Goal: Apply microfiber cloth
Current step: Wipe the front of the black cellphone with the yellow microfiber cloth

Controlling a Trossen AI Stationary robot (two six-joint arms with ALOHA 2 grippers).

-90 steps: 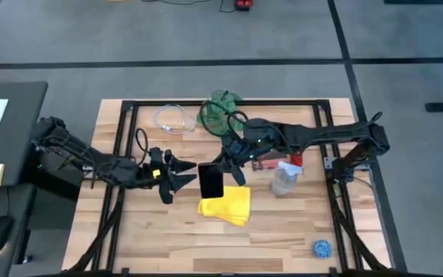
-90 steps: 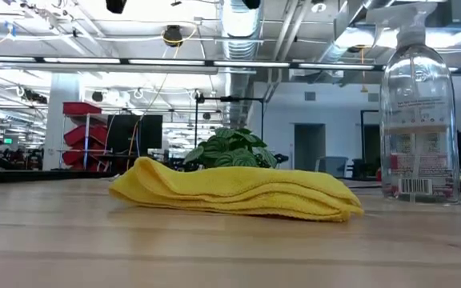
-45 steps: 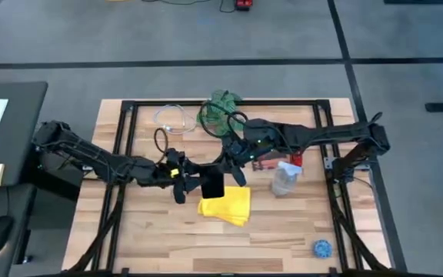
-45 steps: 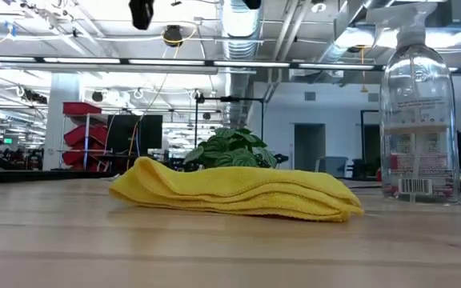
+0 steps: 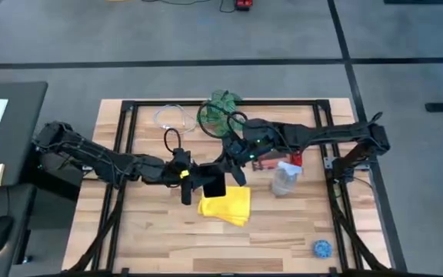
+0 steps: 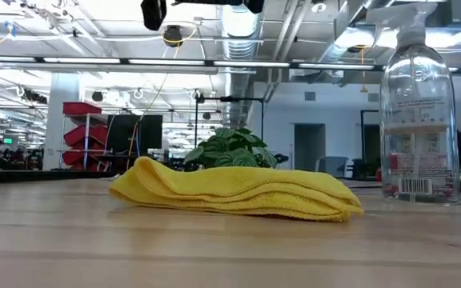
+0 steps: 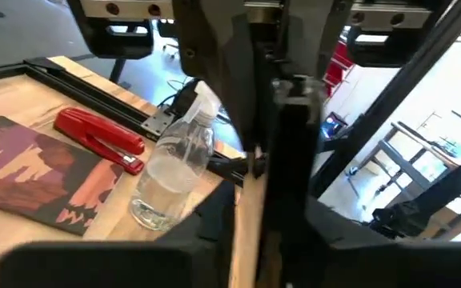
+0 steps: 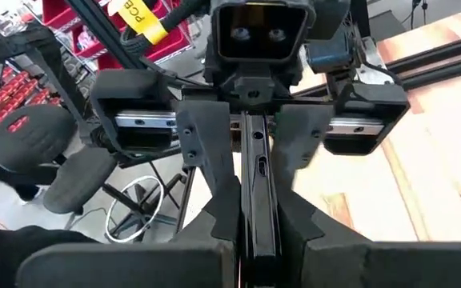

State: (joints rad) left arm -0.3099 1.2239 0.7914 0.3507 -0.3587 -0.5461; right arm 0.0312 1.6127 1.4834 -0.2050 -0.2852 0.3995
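My right gripper and my left gripper meet above the middle of the tabletop, both at the black phone, which stands on its edge between them. In the right wrist view the right jaws are closed on the thin edge of the phone. The left jaws have one finger on each side of the phone in that view; I cannot tell if they touch it. The microfiber cloth lies folded on the tabletop just below both jaws, free of them. In the low view the cloth lies flat, and the grippers are cut off at the top edge. A spray bottle stands near the cloth.
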